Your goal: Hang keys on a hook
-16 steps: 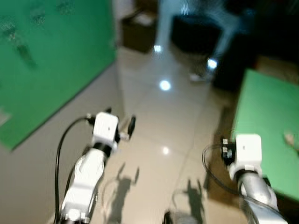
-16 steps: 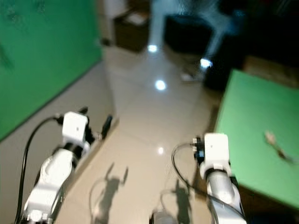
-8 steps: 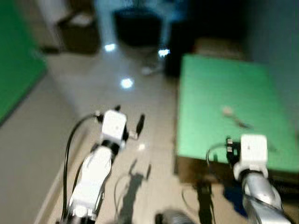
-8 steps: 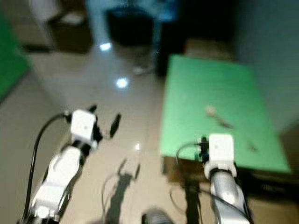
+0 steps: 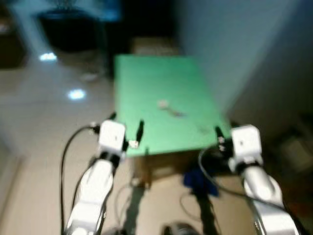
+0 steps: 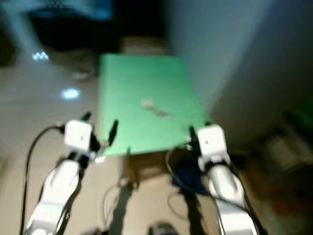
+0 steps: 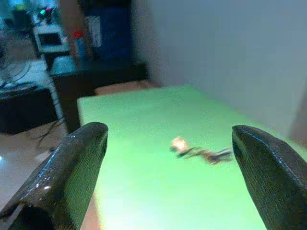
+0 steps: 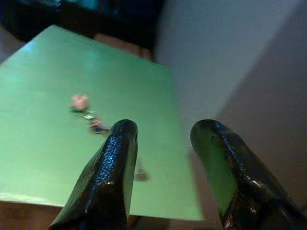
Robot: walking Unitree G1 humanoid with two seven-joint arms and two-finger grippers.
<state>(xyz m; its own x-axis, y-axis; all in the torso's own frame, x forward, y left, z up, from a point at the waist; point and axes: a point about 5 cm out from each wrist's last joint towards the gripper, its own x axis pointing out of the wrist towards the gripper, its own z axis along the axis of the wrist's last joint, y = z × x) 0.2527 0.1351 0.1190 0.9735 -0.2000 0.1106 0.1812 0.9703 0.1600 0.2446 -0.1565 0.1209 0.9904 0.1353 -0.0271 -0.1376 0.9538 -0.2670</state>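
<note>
Looking down past both my arms, I see a green table (image 5: 146, 88) standing against a pale wall (image 5: 234, 44), and on it lie the keys (image 5: 168, 108), a small blurred bunch with a pale fob at one end, roughly in the middle of the green top. My left tool (image 5: 126, 128) is held up in front of me just short of the table's near edge, over the pale tiled floor (image 5: 44, 122), and its two black fingers (image 7: 67, 177) stand wide apart with nothing between them; along them I see the keys (image 7: 196, 151) lying flat on the green surface, well clear of both fingers. My right tool (image 8: 163, 167) is raised near the table's near right corner, its fingers (image 8: 108, 177) parted by a moderate gap and empty, and past them the keys (image 8: 88, 115) rest on the table with a further small dark bit (image 8: 140, 176) lying by itself closer to the near edge. Neither tool touches the keys or the table. Below the table's front edge I make out a brown box-like shape (image 5: 156, 169) and something blue (image 5: 198, 181) on the floor, both too blurred to name. Dark furniture (image 5: 68, 29) stands beyond the far end of the table.
</note>
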